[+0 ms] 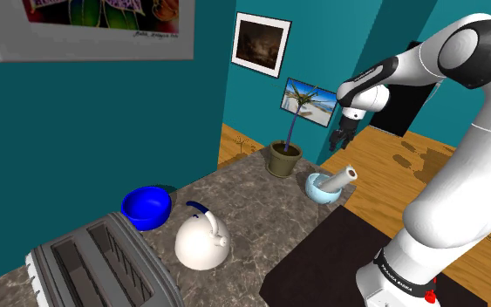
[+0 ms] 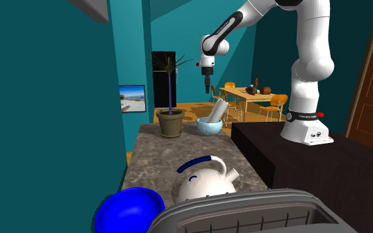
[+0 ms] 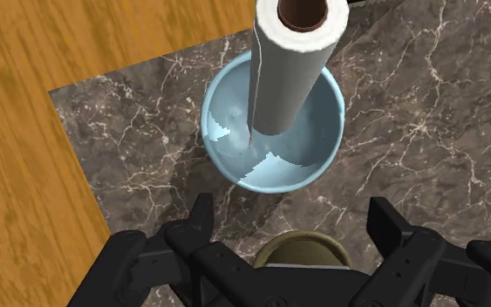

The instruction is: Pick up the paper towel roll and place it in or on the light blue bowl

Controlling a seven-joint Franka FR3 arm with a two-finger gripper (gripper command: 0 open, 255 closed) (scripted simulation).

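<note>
The white paper towel roll (image 3: 287, 70) with a brown core stands tilted inside the light blue bowl (image 3: 228, 148), leaning on its rim. The same roll (image 1: 341, 177) leans out of the bowl (image 1: 320, 193) in the shoulder view, near the counter's far end. From the second exterior view the roll (image 2: 218, 110) and the bowl (image 2: 208, 127) appear beside the plant pot. My black gripper (image 1: 340, 138) hangs above them, open, with nothing between its fingers (image 3: 201, 220). It is also well above the bowl in the second exterior view, gripper (image 2: 207, 86).
A potted plant (image 1: 283, 159) stands close beside the bowl, its pot (image 3: 303, 249) right under the hand. Farther along the marble counter (image 1: 261, 218) sit a white kettle (image 1: 201, 240), a dark blue bowl (image 1: 146, 207) and a grey toaster (image 1: 95, 270). Wooden floor (image 3: 25, 131) lies past the counter edge.
</note>
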